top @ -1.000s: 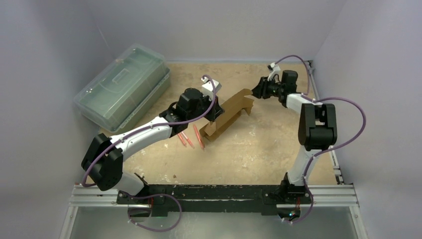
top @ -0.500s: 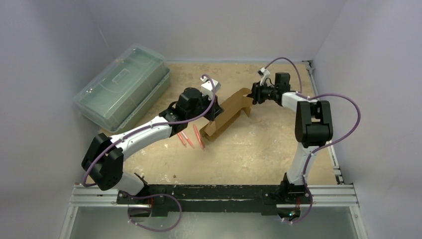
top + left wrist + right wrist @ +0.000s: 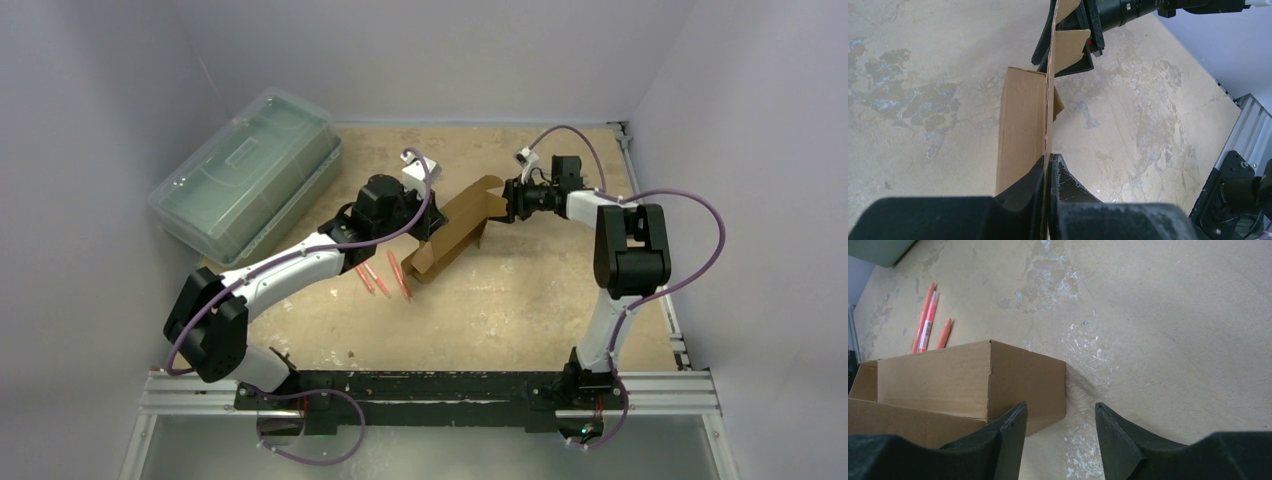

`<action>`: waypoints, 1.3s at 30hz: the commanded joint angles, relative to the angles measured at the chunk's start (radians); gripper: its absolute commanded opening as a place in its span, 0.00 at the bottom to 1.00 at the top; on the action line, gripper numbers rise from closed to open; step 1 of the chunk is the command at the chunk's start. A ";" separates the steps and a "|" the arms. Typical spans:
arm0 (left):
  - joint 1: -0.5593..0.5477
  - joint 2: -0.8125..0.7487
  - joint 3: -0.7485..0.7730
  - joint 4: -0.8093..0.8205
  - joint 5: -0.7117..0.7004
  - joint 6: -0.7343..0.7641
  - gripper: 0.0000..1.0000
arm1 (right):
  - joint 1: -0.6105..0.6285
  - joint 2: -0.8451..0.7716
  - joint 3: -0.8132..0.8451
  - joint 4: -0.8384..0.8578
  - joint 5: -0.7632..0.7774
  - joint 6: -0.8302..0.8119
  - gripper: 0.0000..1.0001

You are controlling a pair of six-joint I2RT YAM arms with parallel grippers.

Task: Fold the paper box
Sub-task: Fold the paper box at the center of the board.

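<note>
The paper box (image 3: 455, 228) is a brown cardboard carton lying slantwise mid-table, part folded. My left gripper (image 3: 430, 218) is shut on one thin upright panel of it; in the left wrist view the paper box (image 3: 1023, 125) runs away from the pinched edge at my left gripper (image 3: 1049, 161). My right gripper (image 3: 506, 204) is at the box's far end, and shows there in the left wrist view too (image 3: 1088, 30). In the right wrist view my right gripper (image 3: 1059, 407) stands open, its left finger over the end of the paper box (image 3: 948, 380), clamping nothing.
A large translucent green case (image 3: 245, 175) lies at the back left by the wall. Orange pens (image 3: 385, 275) lie on the table just left of the box, and the pens (image 3: 928, 315) also show in the right wrist view. Walls close in the table on three sides.
My right gripper has moved left up to the box's far end and its jaws have opened wider. The left gripper has kept its hold in place.
</note>
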 commanded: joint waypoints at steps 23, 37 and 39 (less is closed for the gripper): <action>0.044 -0.018 -0.026 0.027 0.047 -0.011 0.00 | -0.023 -0.070 -0.172 0.282 0.000 0.320 0.61; 0.048 -0.004 -0.026 0.028 0.066 -0.012 0.00 | -0.094 -0.075 -0.227 0.349 0.019 0.380 0.61; 0.049 -0.006 -0.027 0.028 0.066 -0.012 0.00 | -0.095 -0.075 -0.229 0.355 0.002 0.376 0.62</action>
